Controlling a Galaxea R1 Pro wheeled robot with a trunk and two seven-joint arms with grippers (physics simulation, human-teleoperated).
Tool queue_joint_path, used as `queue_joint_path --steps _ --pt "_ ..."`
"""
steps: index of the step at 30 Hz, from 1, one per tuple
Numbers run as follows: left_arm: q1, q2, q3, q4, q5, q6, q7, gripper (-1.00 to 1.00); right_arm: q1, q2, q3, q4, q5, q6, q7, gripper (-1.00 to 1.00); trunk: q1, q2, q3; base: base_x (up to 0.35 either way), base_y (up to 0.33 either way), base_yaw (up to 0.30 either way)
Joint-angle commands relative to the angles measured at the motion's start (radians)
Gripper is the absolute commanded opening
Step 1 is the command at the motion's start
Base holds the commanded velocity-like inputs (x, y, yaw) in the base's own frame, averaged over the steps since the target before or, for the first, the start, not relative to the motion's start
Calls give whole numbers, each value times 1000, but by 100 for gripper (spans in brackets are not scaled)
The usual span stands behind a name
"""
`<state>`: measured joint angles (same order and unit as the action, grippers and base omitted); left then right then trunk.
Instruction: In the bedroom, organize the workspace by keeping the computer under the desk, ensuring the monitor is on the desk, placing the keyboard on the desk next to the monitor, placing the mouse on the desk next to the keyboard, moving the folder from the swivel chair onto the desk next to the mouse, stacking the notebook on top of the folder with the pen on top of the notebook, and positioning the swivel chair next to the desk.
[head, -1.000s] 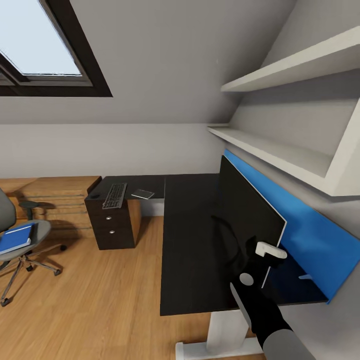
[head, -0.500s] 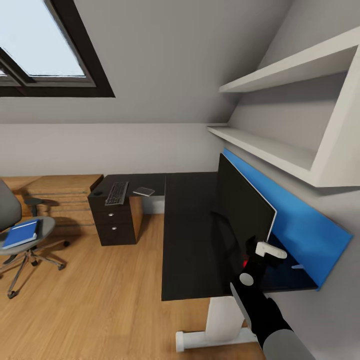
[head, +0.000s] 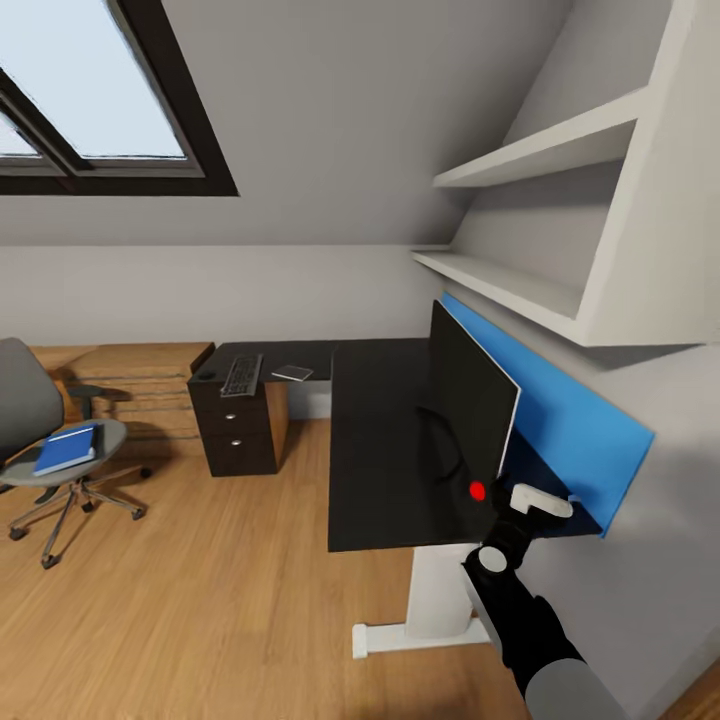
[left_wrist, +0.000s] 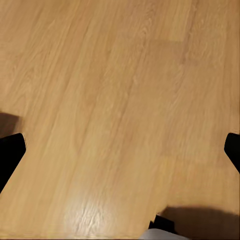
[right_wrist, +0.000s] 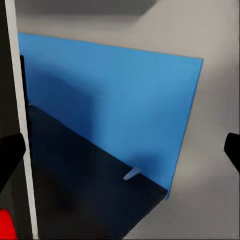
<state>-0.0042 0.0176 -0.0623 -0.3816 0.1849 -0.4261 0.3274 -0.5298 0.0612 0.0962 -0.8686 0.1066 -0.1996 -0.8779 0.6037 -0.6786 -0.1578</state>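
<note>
Blue folder (head: 65, 448) flat on the seat of the swivel chair (head: 30, 400), far to the left of the right gripper (head: 530, 503) and well apart from the desk (head: 385, 440). Next along, keyboard (head: 241, 375) and notebook (head: 292, 373) side by side on the far wing above the black drawer cabinet (head: 240, 435), keyboard's long axis running away from the robot. Monitor (head: 470, 405) upright on the desk, its near edge just left of the right gripper, blue back panel (right_wrist: 110, 100) straight ahead of it. Right fingers spread wide, nothing between them. Left gripper (left_wrist: 120, 150) likewise wide open and empty, facing bare wood floor (left_wrist: 120, 90). Judging by this, keyboard and folder both on the left arm's side, out of either arm's reach from this spot.
</note>
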Motion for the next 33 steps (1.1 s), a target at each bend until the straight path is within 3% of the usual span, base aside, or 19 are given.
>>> queue_joint_path --steps 1,11,12,19,25,27,28,33 --pt "0 1 -7 0 8 -2 4 100 -1 0 1 2 3 -3 -1 100 0 -1 -2 -334 0 0" --pt "0 1 -8 -1 8 5 1 100 1 3 2 17 2 -2 59 100 0 -1 -2 -334 0 0" --pt "0 2 -8 -2 9 7 1 100 1 6 9 47 0 -1 121 100 0 -1 -2 -334 0 0" --pt "0 7 -6 -3 11 12 1 100 1 16 16 89 -1 -8 191 100 0 -1 -2 -334 0 0" --pt "-1 12 -3 -11 17 191 1 100 1 18 19 146 -1 -41 201 100 0 -1 -2 -334 0 0" --pt "-1 20 -1 -12 44 238 1 100 0 18 18 195 -1 -44 218 100 0 -1 -2 -334 0 0" --pt "-2 26 -1 -13 74 253 0 100 -1 18 18 230 -2 -45 252 100 0 -1 -2 -314 0 0" --pt "-2 32 -1 -19 111 260 0 100 -1 16 10 302 -9 -45 357 100 0 -1 -2 -197 0 0"
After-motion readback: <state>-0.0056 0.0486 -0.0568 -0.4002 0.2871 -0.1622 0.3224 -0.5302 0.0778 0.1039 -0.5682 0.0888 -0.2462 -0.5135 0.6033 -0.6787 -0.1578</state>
